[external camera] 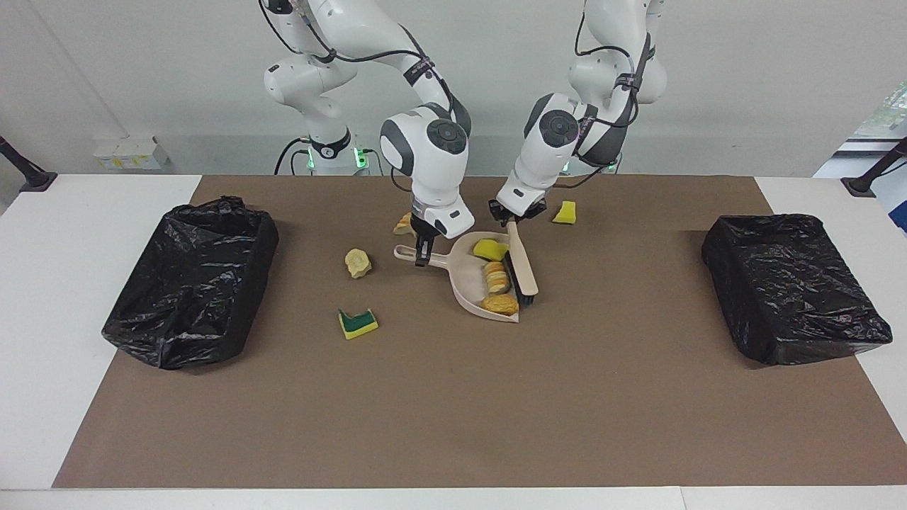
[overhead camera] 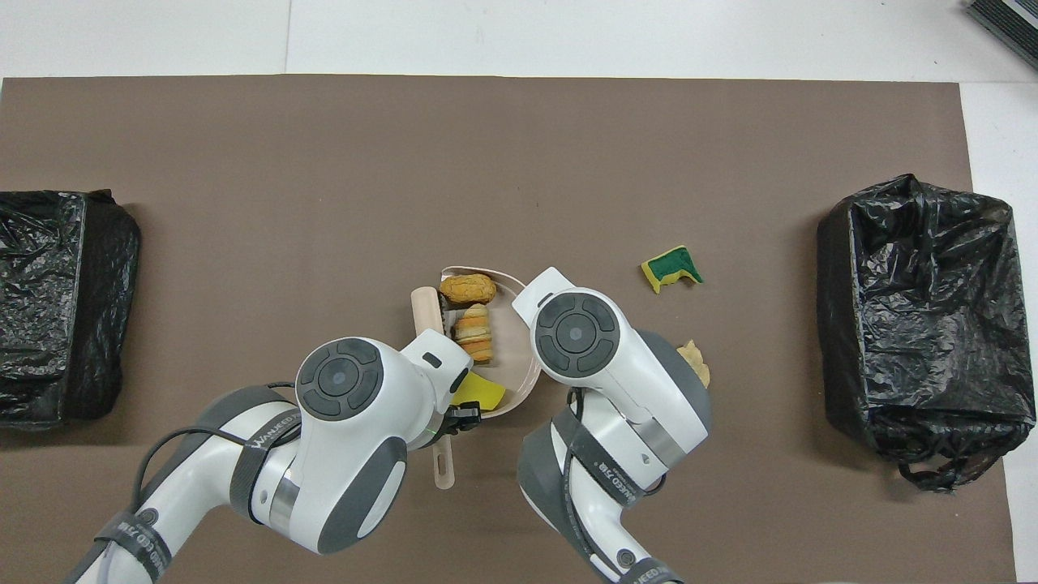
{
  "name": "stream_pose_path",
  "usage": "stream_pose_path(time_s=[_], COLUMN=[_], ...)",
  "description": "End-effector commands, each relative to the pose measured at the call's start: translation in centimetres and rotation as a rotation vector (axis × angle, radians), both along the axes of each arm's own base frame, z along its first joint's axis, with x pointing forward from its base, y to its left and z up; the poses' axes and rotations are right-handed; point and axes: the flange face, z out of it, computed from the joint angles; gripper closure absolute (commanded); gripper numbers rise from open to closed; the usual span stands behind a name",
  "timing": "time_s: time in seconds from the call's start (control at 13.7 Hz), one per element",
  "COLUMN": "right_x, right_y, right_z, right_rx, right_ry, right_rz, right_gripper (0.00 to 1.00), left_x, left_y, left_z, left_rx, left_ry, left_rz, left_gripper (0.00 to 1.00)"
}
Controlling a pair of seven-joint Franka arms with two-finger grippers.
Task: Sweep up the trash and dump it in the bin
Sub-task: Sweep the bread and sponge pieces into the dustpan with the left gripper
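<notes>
My right gripper (external camera: 424, 253) is shut on the handle of the beige dustpan (external camera: 468, 280), which lies flat on the brown mat. In the pan lie three pieces of trash: a yellow sponge piece (external camera: 489, 249), a striped lump (external camera: 496, 278) and an orange chunk (external camera: 500, 304). My left gripper (external camera: 511, 214) is shut on the brush (external camera: 523, 265), whose head rests at the pan's open edge. From overhead the orange chunk (overhead camera: 468, 288), the lump (overhead camera: 473, 322) and the brush (overhead camera: 423, 312) show beside my left gripper (overhead camera: 454, 418).
Loose trash on the mat: a yellow piece (external camera: 565, 212), a beige lump (external camera: 358, 262), a green-backed sponge (external camera: 358, 323) and a scrap (external camera: 405, 225) by the right wrist. Black-lined bins stand at the right arm's end (external camera: 191, 283) and the left arm's end (external camera: 790, 287).
</notes>
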Motion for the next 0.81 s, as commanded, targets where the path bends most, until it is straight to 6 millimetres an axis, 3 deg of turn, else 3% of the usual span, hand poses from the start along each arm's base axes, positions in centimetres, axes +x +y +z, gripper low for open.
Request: stream_pose_path(time_s=[0.0, 0.29, 0.59, 0.73], right_x=[-0.5, -0.6, -0.6, -0.5], right_y=[-0.2, -0.3, -0.3, -0.5], right_z=[-0.3, -0.4, -0.4, -0.4], right_rx=[-0.018, -0.021, -0.021, -0.022], right_ry=[0.032, 0.036, 0.037, 0.036], right_rz=[0.027, 0.025, 0.026, 0.026], right_gripper=[1.0, 1.0, 1.0, 1.0], left_x=[-1.1, -5.9, -12.1, -13.0], left_y=[0.8, 4.1, 8.2, 9.1], left_z=[3.0, 5.6, 3.9, 3.3], left_rx=[0.014, 0.171, 0.311, 0.353], left_ry=[0.041, 0.197, 0.218, 0.223], left_rz=[0.004, 0.06, 0.188, 0.289], left_gripper=[1.0, 1.0, 1.0, 1.0])
